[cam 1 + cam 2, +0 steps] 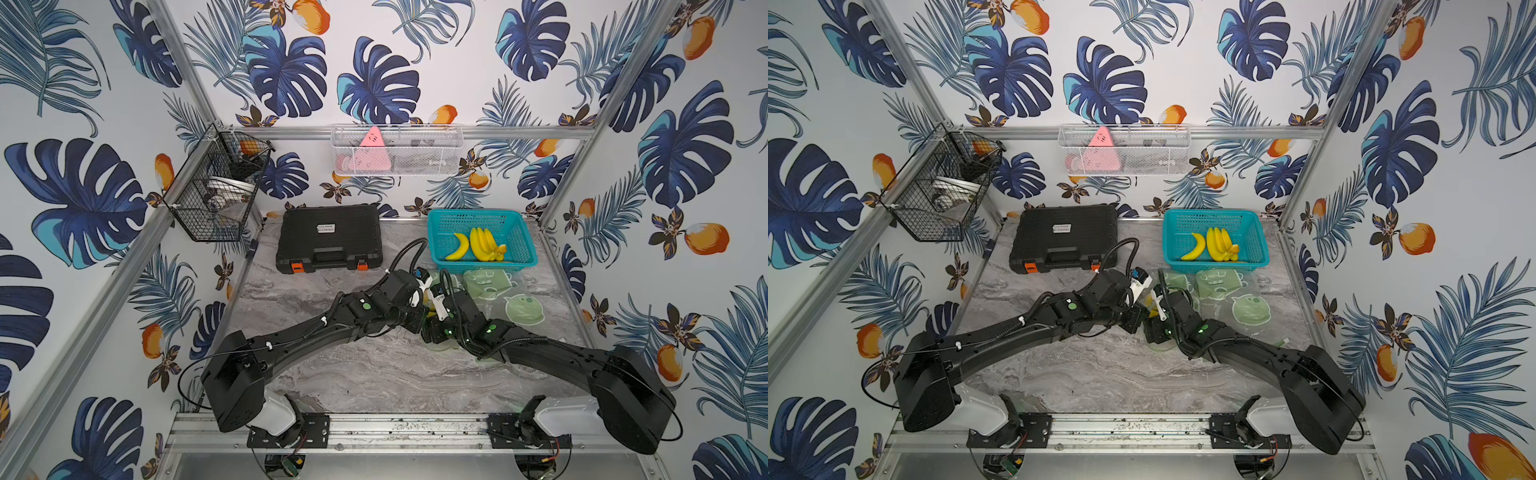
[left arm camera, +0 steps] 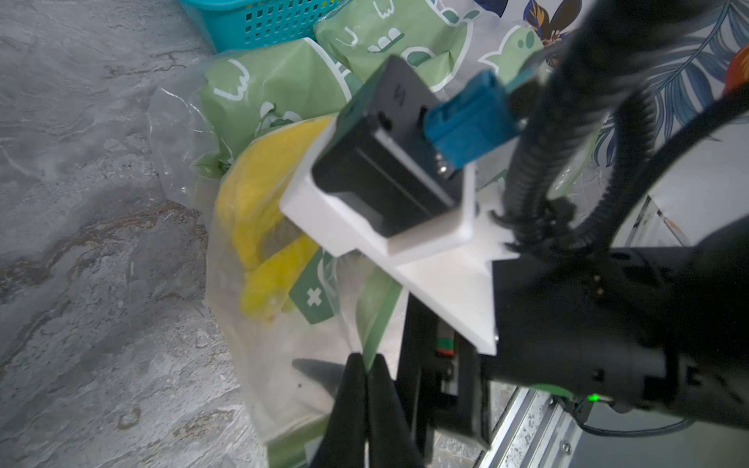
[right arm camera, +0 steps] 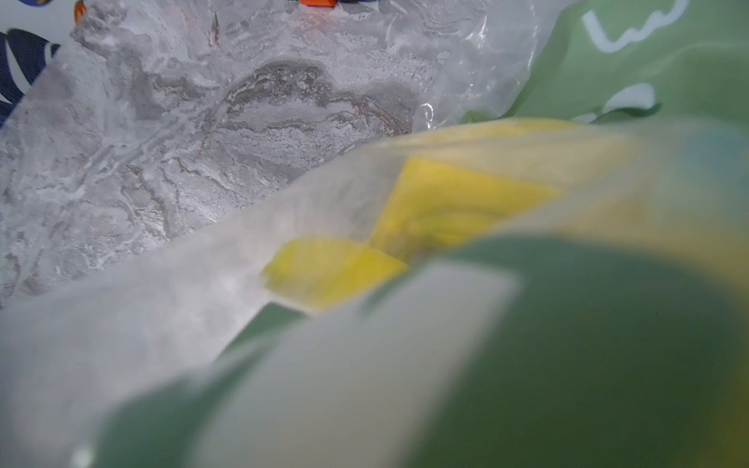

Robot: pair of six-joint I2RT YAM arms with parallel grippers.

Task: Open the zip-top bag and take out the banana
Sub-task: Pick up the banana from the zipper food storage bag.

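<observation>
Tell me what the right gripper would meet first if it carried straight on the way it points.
Probably the banana lying in the zip-top bag: the right wrist view shows it straight ahead. The tips of the right gripper are hidden, so loose bag film might touch first.

Left arm (image 1: 299, 332) and right arm (image 1: 552, 353): matte black shells, white base housings (image 1: 276, 411), black bolted mounting plates (image 1: 316, 424). Round green status lights (image 1: 366, 306) on the wrist links. Black corrugated conduit (image 2: 521, 170), thin black cables. White printed camera bracket (image 2: 405, 243), blue connector (image 2: 470, 125). Left fingers (image 2: 352, 389) black and tapered.
</observation>
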